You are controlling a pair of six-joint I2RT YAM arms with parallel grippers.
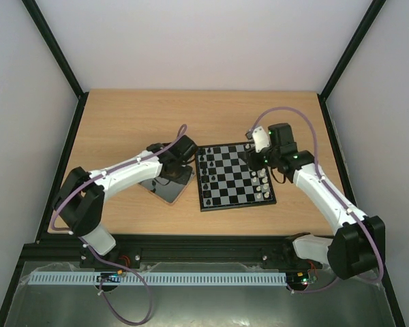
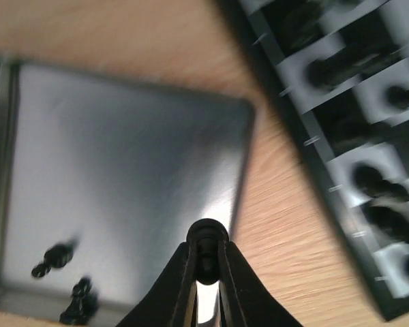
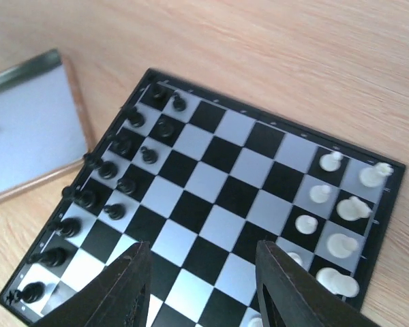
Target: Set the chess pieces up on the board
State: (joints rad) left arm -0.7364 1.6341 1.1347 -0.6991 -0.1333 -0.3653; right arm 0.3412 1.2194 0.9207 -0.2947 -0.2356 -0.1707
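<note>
The board (image 1: 233, 178) lies in the middle of the table. Black chess pieces (image 3: 116, 170) stand along its left side and white ones (image 3: 341, 204) along its right side. My left gripper (image 2: 206, 248) hovers over the grey tray (image 2: 123, 163) near its right edge, shut on a small black chess piece (image 2: 206, 233). Two more black pieces (image 2: 54, 259) lie in the tray's near left corner. My right gripper (image 3: 204, 276) hangs open above the board's middle squares, with nothing between its fingers (image 3: 133, 286).
The tray (image 1: 169, 189) sits just left of the board on the wooden table (image 1: 129, 122). Black frame rails (image 1: 61, 157) border the table left and right. The board's left edge (image 2: 307, 143) is close to the right of my left gripper.
</note>
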